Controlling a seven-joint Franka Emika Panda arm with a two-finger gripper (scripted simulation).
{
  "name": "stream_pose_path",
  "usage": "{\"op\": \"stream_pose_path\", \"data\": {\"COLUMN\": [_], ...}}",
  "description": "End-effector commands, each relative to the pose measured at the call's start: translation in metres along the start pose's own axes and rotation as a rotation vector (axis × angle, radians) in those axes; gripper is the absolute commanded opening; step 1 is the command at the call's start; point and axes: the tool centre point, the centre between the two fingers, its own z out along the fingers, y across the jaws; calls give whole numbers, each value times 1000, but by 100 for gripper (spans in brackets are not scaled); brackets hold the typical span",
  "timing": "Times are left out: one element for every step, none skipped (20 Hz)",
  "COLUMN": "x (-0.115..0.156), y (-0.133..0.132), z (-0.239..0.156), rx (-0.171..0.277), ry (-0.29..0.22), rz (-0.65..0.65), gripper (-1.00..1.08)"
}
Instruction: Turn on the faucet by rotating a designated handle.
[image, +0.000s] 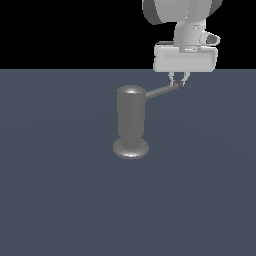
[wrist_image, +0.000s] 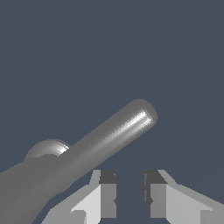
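Observation:
The faucet (image: 131, 117) is a glossy grey upright cylinder on a round disc base (image: 131, 149), standing on the dark grey floor. Its handle (image: 161, 90), a thin grey rod, sticks out from near the top toward the exterior view's right, rising slightly. My gripper (image: 178, 80) hangs straight down at the rod's outer end, fingertips level with it. In the wrist view the handle (wrist_image: 113, 133) runs diagonally past one finger (wrist_image: 107, 192), and its rounded end lies beyond the fingertips. The gripper (wrist_image: 130, 192) shows a narrow empty gap between its pads, so it is open and holds nothing. The faucet's round base (wrist_image: 46, 148) shows behind the rod.
The flat dark grey floor (image: 60, 200) spreads around the faucet on all sides. The arm's white hand and wrist (image: 185, 57) stand above the handle's end. No other object shows.

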Motion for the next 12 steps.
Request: {"op": "stream_pose_path", "data": {"x": [4,7,9,11,14,16,18,20,22,25,27,27], "y": [6,6,6,6,6,6,6,6,6,6,6,6], "z": [14,15,15,15,15,16,16,16,17,17,17,17], "rx": [-2,-2,-2,-2,-2,-2,-2,-2,-2,-2,-2,-2], "ry": [-14,-15,-15,-16,-16,-17,-17,-17,-18,-18,-19,-19], "rz": [11,12,12,13,14,14,15,15,16,17,17,17], "gripper": [-100,-100,-100,-100,-100,-100,-100,-100,-100,-100,-100,-100]}}
